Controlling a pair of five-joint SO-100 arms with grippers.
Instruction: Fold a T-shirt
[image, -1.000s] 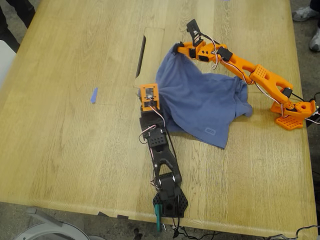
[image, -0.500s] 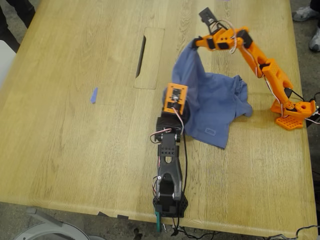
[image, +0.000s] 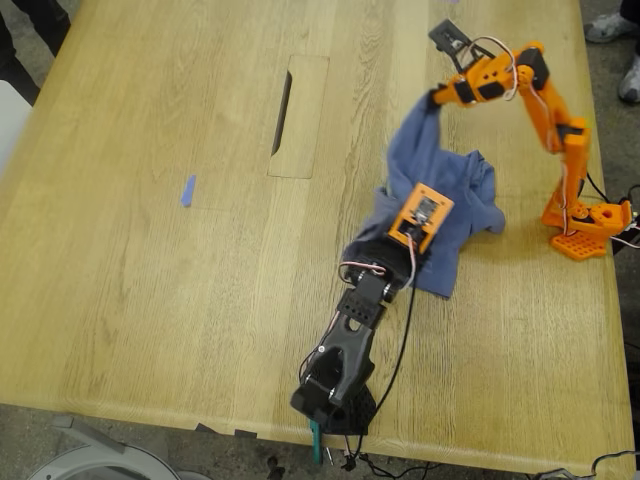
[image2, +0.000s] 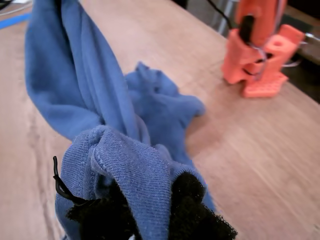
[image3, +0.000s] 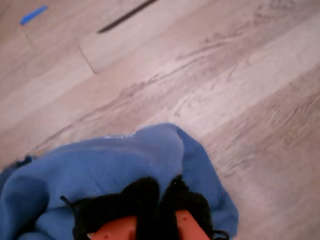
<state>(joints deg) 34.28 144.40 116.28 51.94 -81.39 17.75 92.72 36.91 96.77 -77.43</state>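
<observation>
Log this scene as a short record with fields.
garment: T-shirt, bunched, not folded flat
first claw: shut on a part of the T-shirt held above the table
second claw: shut on the T-shirt, low near the table
other: blue tape strip, apart from the T-shirt

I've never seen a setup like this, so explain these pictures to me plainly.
I am two small robot arms on a light wooden table. The exterior view looks down from above; each wrist view rides on one arm's gripper. A slate-blue cotton T-shirt lies bunched on the table. My first gripper, on the black arm, has its fingers pinched on one part of it. My second gripper, on the orange arm, holds another part raised above the table. A small blue strip lies apart.
</observation>
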